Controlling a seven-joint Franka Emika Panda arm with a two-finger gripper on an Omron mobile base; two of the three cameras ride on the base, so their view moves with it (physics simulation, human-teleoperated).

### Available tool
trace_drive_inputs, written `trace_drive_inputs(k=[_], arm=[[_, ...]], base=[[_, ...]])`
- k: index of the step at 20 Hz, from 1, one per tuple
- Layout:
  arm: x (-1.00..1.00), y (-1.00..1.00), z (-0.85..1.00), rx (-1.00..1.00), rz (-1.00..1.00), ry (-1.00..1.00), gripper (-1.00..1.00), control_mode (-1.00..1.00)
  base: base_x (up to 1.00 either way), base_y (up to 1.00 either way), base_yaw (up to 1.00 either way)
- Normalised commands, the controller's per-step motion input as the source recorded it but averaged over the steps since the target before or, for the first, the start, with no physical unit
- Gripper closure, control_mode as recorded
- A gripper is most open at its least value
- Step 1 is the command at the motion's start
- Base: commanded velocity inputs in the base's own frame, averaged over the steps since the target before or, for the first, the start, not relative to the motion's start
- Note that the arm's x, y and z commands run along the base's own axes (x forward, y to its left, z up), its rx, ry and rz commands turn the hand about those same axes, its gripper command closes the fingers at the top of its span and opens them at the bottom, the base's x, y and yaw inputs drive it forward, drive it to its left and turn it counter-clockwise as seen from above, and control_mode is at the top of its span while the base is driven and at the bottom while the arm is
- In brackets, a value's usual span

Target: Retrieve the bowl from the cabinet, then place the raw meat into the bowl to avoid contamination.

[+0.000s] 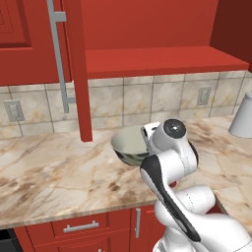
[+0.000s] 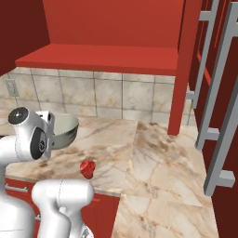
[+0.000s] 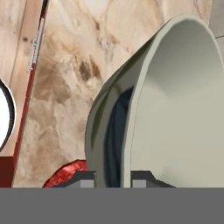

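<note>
Clamping the bowl's (image 3: 175,105) rim, the gripper (image 3: 113,178) carries it above the marble counter (image 2: 153,153); best set it level beside the raw meat (image 2: 87,168).

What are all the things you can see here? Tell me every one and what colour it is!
bowl: one, cream-white with dark marks outside, over the counter, rim between the fingertips.
raw meat: one, glossy red, on the counter near its front edge.
cabinet: one, red, on the wall, doors open, shelf bare.
counter: one, beige marble.
door handles: silver bars.
wall outlets: grey, on the tiles.
vessel: one, grey-white, far right.
drawers: red, below.
gripper: one, dark tips, shut on the bowl.
arm: white.
</note>
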Motion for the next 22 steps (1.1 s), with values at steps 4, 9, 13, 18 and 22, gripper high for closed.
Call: trace_drive_inputs(k=[4,9,13,18,22], arm=[[0.29,0.00,-0.42,0.00,0.02,0.00,1.00,-1.00],[0.27,0.00,-0.39,0.00,0.02,0.01,1.00,-1.00],[0.26,0.00,-0.40,0.00,0.02,0.02,1.00,-1.00],[0.28,0.00,-0.41,0.00,0.02,0.04,1.00,-1.00],[0.29,0.00,-0.41,0.00,0.02,0.04,1.00,-1.00]], base=[[0.00,0.00,0.00],[0.00,0.00,0.00],[0.00,0.00,0.00],[0.00,0.00,0.00],[0.00,0.00,0.00]])
